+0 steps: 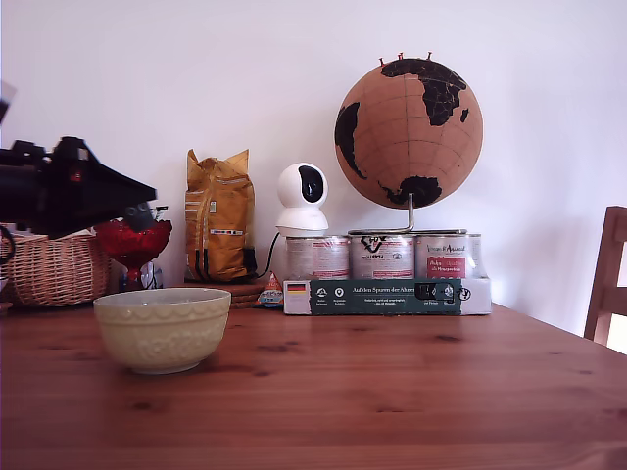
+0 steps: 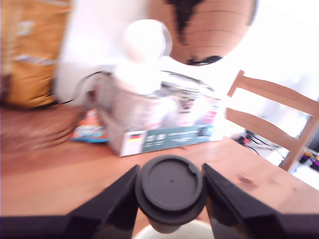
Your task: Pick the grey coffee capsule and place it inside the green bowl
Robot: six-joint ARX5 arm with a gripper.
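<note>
In the exterior view, the black gripper [image 1: 147,201] reaches in from the left edge at mid-height, its tip narrowing toward the exterior view's right. At the tip sits a small dark shape, the grey coffee capsule [image 1: 139,215], in front of a red glass goblet dish [image 1: 132,245]. The green bowl [image 1: 163,328] stands lower left of the frame on the wooden table [image 1: 392,392], below the gripper tip and clear of it. Behind, a wicker basket [image 1: 57,269] sits at the far left, a yellow bag [image 1: 219,230] stands left of centre, and a white camera [image 1: 302,199] rests on a row of tins [image 1: 382,257] in a printed tray [image 1: 377,296]. A brown globe [image 1: 409,132] rises above the tins in the upper middle. A small multicoloured trinket [image 1: 271,291] lies beside the tray. A chair [image 1: 607,279] shows at the right edge.

In the wrist view, the picture is blurred. The two black fingers [image 2: 114,199] close narrowly on the capsule [image 2: 171,191], one on each flank, its round flat face toward the lens at the lower centre. A pale curve of the bowl's rim [image 2: 199,229] shows at the bottom edge just beneath the capsule. The tray of tins [image 2: 169,139], white camera [image 2: 147,45], globe [image 2: 209,30] and chair [image 2: 274,109] fill the upper half.
</note>
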